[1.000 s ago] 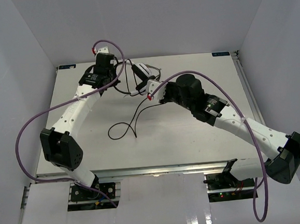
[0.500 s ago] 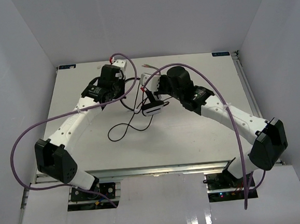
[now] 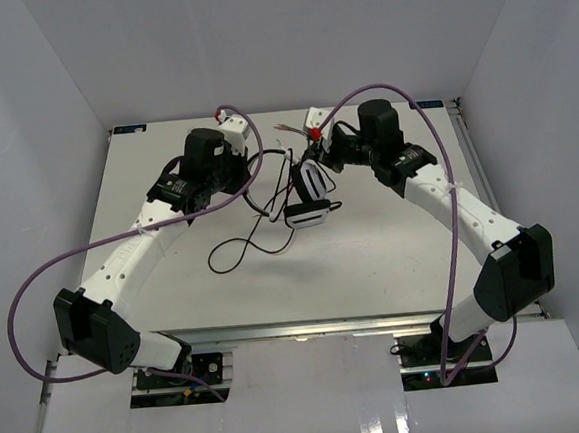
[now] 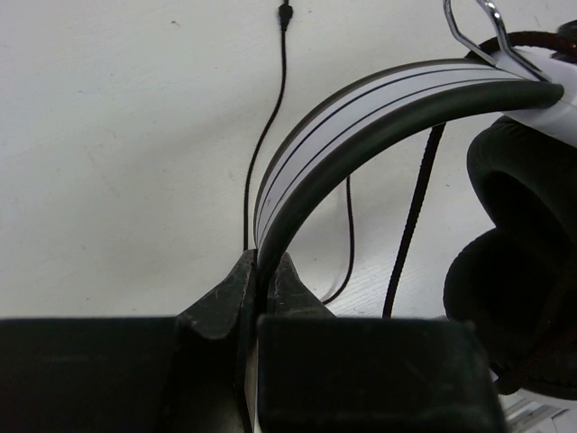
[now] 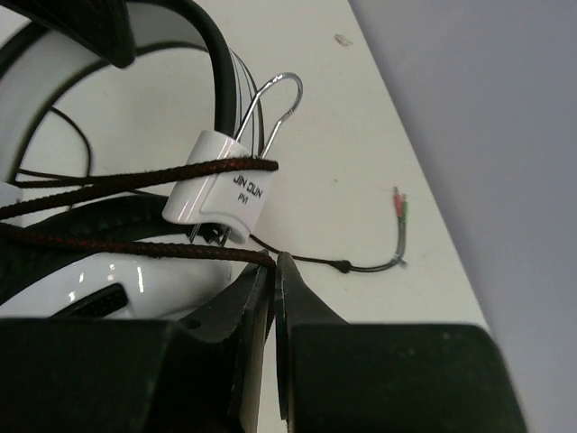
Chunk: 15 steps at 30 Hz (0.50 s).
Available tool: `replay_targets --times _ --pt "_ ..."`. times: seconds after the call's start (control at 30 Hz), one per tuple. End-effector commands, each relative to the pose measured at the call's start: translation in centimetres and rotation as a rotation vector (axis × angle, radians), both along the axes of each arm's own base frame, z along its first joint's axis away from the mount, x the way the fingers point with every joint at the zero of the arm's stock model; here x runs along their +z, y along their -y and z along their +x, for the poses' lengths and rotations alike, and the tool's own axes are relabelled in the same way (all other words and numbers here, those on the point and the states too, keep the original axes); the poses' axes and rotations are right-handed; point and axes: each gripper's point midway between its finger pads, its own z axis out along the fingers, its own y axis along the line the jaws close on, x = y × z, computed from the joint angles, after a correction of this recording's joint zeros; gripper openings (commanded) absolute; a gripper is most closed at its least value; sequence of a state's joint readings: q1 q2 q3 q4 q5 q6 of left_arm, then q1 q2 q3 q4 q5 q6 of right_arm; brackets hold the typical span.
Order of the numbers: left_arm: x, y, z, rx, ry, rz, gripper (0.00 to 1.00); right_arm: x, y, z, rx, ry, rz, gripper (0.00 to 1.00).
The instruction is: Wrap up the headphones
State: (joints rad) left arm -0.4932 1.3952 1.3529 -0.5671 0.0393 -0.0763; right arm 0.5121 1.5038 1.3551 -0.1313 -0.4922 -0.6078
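The headphones [image 3: 308, 193] hang lifted, with one ear cup lowest, and are pinned from two sides. On their left, the left gripper [image 4: 261, 275] has its fingers closed tight on the middle of the white headband [image 4: 361, 113], with the black ear cushions well away from it. On their right, the right gripper [image 5: 273, 275] is pinched shut on the braided cord [image 5: 135, 185] close to the headset.

Two strands of that cord cross the headphones by the white slider [image 5: 221, 191], so the wrap looks begun, with a turn or so laid on. Much appears left to do. Below the headphones a long slack loop of cord lies on the table [image 3: 393, 258], and beyond them the frayed end [image 5: 398, 216] rests loose. By my reading the task is early to midway, with the slack yet to be wound and the tail secured.
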Motion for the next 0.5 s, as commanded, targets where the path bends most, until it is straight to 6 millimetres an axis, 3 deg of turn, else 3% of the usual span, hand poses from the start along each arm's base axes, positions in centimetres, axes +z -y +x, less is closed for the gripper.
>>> replay_targets --times 0.0,0.2,0.27,0.37,0.47 --pt "4.7 3.7 -3.5 -0.222 0.051 -0.124 0.0 2.1 -0.5 0.5 0.065 -0.07 0.128 0.08" --pt "7.4 4.3 -3.6 -0.218 0.079 -0.18 0.0 -0.2 -0.5 -0.1 0.117 -0.171 0.161 0.08" --pt "8.3 4.5 -3.9 -0.216 0.078 -0.211 0.0 -0.1 -0.5 -0.4 0.149 -0.207 0.217 0.1" --pt "9.7 4.6 -4.6 -0.22 0.079 -0.255 0.0 0.1 -0.5 -2.3 0.266 -0.286 0.291 0.17" --pt "10.9 4.8 -5.2 -0.226 0.076 -0.288 0.0 0.1 -0.7 -3.3 0.328 -0.33 0.344 0.33"
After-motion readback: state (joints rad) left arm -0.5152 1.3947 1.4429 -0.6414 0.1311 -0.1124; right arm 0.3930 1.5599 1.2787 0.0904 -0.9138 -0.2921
